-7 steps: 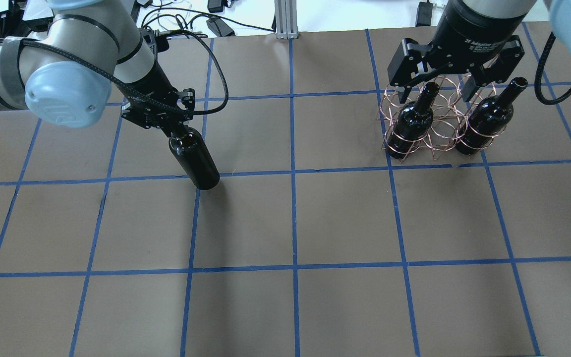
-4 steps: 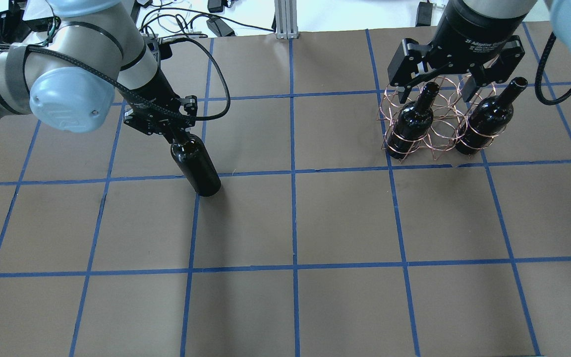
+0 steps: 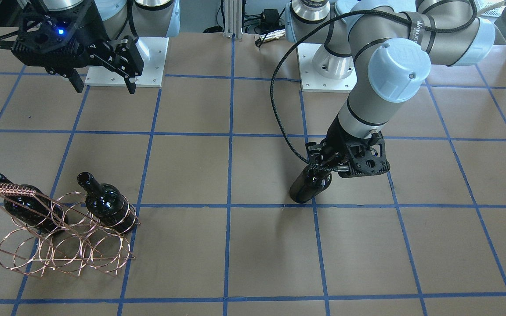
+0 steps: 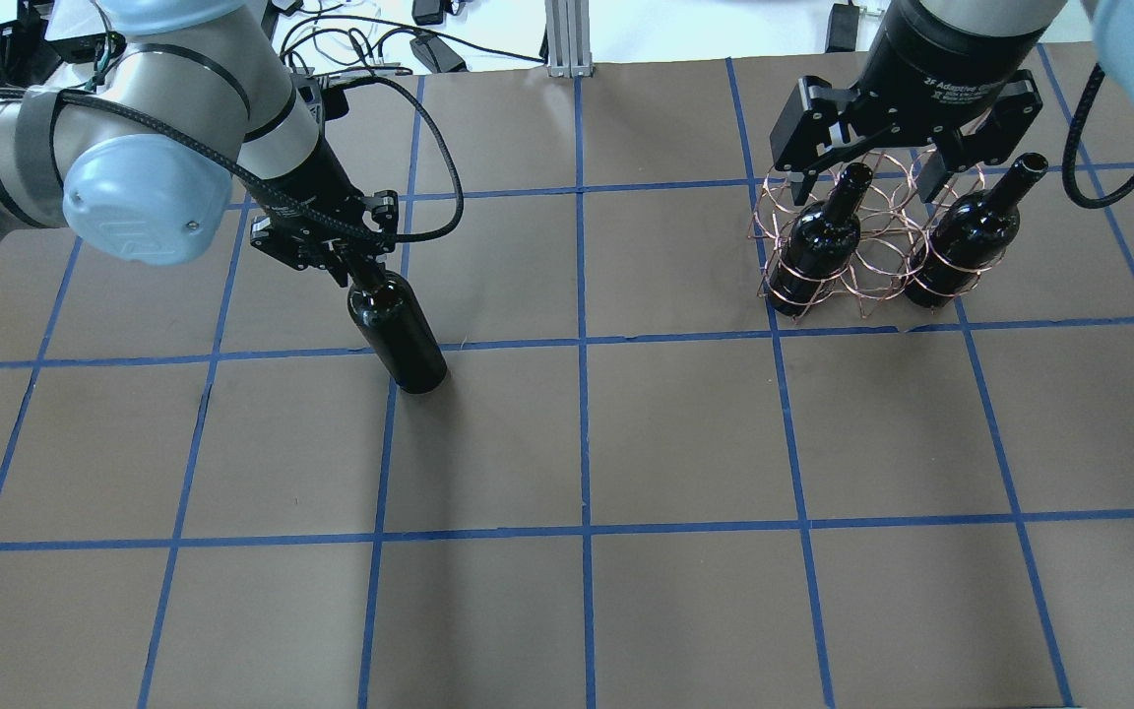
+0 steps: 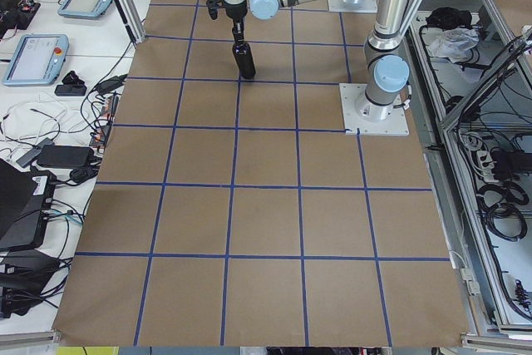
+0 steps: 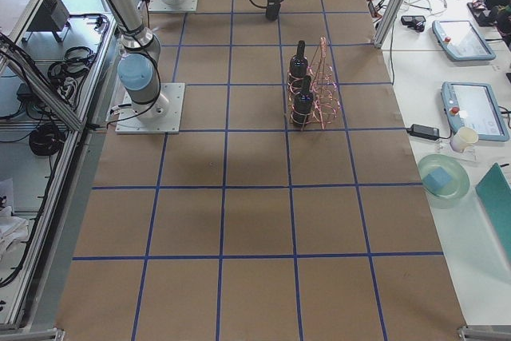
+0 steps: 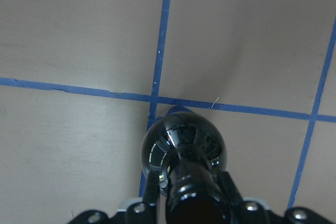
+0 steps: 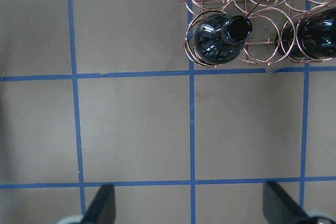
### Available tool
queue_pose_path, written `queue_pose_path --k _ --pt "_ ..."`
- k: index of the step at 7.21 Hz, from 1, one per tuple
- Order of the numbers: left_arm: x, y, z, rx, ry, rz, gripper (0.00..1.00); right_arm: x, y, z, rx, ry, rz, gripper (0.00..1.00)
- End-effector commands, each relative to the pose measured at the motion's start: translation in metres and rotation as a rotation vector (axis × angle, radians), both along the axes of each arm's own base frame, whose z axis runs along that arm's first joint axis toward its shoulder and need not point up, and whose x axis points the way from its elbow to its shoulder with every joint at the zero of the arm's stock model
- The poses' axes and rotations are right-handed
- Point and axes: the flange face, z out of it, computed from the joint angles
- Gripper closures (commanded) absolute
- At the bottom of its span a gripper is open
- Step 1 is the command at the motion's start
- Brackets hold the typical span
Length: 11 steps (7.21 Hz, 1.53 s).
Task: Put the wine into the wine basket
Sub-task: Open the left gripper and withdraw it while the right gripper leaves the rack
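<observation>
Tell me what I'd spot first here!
The left gripper pinches a shiny black wine bottle by its neck, at the left of the brown table. On the right stands the copper wine basket with two more bottles in its rings, the open right gripper high up nearby.

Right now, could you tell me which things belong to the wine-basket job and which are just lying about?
Job: wine bottle in the left tool; wine basket; two racked bottles.
Lying about: two teach pendants, paper cup, green bowl on the side bench.

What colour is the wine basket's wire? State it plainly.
Copper, a rose-gold tone. The wine basket shows best in the exterior front-facing view.
</observation>
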Motion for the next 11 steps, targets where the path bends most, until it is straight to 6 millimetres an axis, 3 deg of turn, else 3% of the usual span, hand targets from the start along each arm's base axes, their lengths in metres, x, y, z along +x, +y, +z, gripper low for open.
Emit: queue_pose_path --k 1,2,3,5,6,7,8,9,11 --pt "-0.006 0.004 0.007 0.001 0.0 -0.009 0.37 0.0 0.001 0.001 -0.002 -0.001 0.0 0.0" --pt "-0.007 0.005 0.021 -0.026 0.004 -0.009 0.06 0.0 0.001 0.001 -0.002 -0.001 0.0 0.0" --pt "0.002 0.0 0.046 -0.077 -0.013 -0.001 0.0 0.0 0.001 0.001 -0.002 -0.001 0.0 0.0" --pt "0.02 -0.009 0.125 -0.143 -0.091 0.017 0.0 0.003 0.0 0.002 -0.004 -0.023 -0.019 0.0" --pt "0.016 -0.002 0.145 -0.147 -0.076 0.014 0.0 0.006 -0.004 0.005 -0.007 -0.051 -0.052 0.0" --pt "0.031 0.004 0.151 -0.128 -0.089 0.032 0.0 0.009 -0.013 0.004 -0.002 -0.071 -0.09 0.0" --pt "0.073 0.0 0.152 -0.117 -0.085 0.11 0.0 0.016 -0.02 0.007 -0.003 -0.071 -0.12 0.0" --pt "0.091 0.003 0.159 -0.125 -0.09 0.146 0.0 0.027 -0.025 0.008 -0.009 -0.059 -0.115 0.0" --pt "0.092 0.019 0.16 -0.091 -0.098 0.145 0.0 0.066 -0.026 -0.006 0.014 -0.045 -0.161 0.0"
